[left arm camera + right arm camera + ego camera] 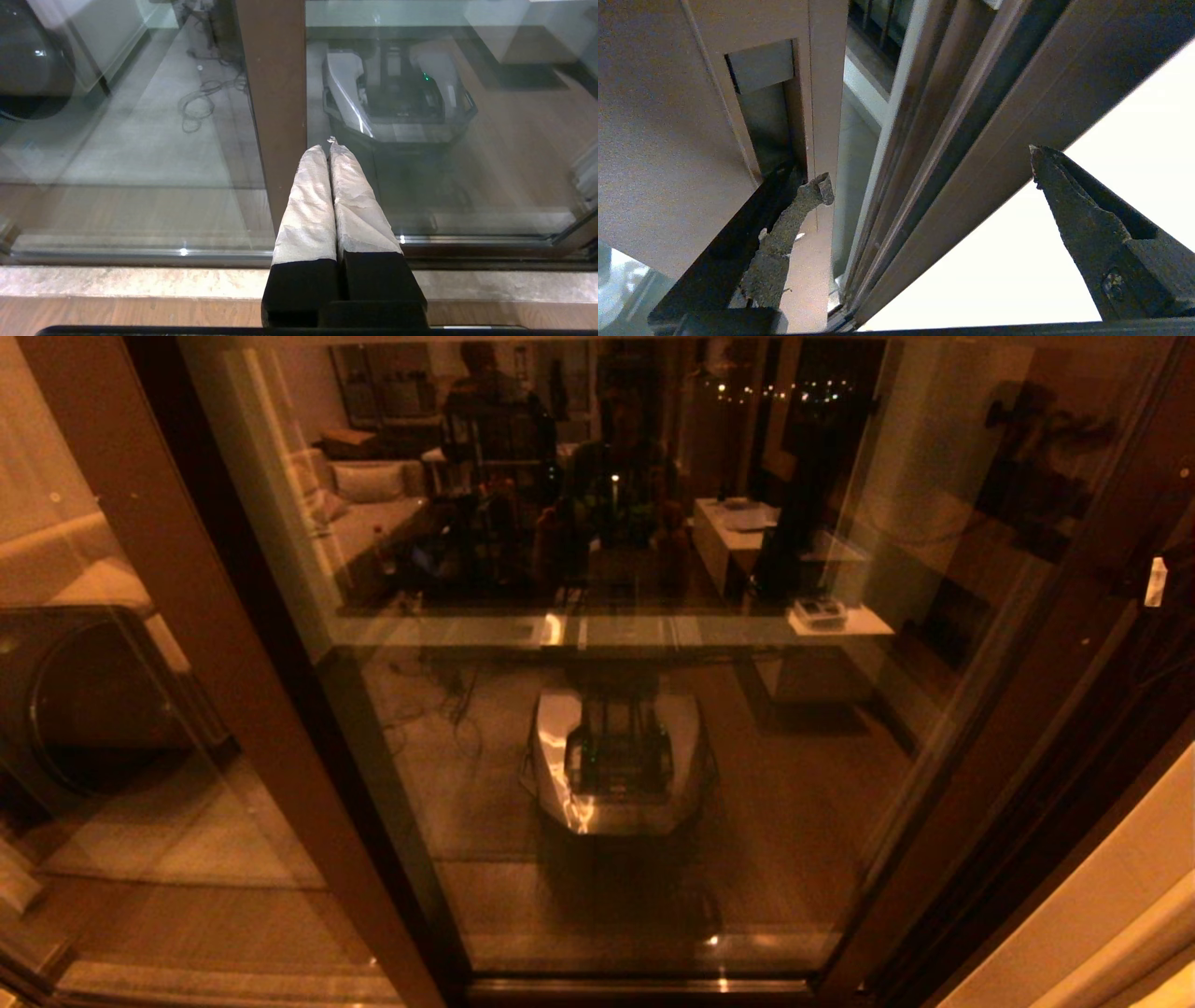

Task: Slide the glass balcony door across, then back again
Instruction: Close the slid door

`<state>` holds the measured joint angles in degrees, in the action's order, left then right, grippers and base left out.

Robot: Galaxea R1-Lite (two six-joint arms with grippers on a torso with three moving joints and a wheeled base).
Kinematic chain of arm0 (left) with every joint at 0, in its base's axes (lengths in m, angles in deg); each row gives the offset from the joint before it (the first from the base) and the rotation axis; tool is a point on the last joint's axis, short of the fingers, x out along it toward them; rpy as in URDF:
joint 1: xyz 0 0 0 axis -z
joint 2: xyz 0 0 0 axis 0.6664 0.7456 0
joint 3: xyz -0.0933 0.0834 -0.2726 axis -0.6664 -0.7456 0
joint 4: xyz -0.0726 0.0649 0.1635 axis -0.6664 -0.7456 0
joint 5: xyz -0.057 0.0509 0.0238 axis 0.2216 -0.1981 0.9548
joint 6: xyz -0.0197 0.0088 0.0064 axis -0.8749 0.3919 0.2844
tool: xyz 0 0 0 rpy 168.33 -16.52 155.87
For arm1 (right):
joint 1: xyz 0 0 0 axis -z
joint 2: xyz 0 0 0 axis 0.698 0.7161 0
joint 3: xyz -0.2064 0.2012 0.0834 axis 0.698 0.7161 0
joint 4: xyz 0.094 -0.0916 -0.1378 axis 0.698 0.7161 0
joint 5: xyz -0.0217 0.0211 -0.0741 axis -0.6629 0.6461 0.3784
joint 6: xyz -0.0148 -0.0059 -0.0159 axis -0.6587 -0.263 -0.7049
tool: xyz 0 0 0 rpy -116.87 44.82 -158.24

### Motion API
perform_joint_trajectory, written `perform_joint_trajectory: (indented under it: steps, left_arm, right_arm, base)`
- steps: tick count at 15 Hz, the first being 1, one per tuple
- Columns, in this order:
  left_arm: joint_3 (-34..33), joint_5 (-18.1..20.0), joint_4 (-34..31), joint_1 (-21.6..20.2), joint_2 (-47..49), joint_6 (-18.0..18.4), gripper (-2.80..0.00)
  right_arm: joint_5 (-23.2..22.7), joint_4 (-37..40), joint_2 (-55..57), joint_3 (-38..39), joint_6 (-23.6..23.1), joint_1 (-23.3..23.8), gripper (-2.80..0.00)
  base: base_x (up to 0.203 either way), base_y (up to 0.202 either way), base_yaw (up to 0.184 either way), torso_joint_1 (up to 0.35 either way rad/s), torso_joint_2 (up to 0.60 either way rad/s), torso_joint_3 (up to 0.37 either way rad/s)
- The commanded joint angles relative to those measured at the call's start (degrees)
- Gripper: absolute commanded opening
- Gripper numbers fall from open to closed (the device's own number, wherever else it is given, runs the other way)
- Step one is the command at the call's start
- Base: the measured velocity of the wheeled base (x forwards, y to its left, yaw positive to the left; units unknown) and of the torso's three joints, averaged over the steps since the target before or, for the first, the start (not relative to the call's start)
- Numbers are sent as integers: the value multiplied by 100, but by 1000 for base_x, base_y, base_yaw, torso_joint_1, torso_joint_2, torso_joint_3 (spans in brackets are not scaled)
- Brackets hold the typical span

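Evidently the tall, dark-brown-framed glass balcony door (616,709) stands a narrow gap short of its jamb. The right gripper (929,168), jaws spread, has one finger (803,200) by the stile's recessed handle slot (766,102) (contact unclear). The left gripper (329,147) hangs parked, jaws pressed together; which slide remains I cannot tell.

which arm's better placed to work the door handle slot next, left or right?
Right. Its end effector is open, one finger at the recessed handle slot in the glass balcony door stile, beside the gap to the jamb. The left end effector is shut, low by the fixed panel's stile.
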<state>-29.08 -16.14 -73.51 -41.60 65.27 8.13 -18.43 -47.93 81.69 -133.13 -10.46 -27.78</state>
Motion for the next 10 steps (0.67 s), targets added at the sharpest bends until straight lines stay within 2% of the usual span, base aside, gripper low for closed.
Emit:
perform_joint_trajectory:
  steps: [1, 6, 8, 9, 10]
  left_arm:
    - [-1, 2, -4, -1, -1, 3, -280]
    - [-1, 2, -4, -1, -9, 3, -280]
    - [-1, 2, -4, -1, -1, 3, -280]
    - [-1, 2, -4, -1, -1, 3, -280]
    - [-1, 2, -4, -1, -1, 3, -280]
  right_arm:
    - [-35, 18, 44, -57, -15, 47, 0]
    - [-43, 2, 106, -111, -53, 145, 0]
    - [-180, 2, 50, -99, -52, 145, 0]
    - [-193, 2, 44, -84, -79, 145, -132]
    - [-184, 2, 44, -112, -78, 145, -280]
  base:
    - [0, 0, 0, 0, 0, 0]
    - [0, 0, 0, 0, 0, 0]
    - [0, 0, 0, 0, 0, 0]
    - [0, 0, 0, 0, 0, 0]
    - [0, 0, 0, 0, 0, 0]
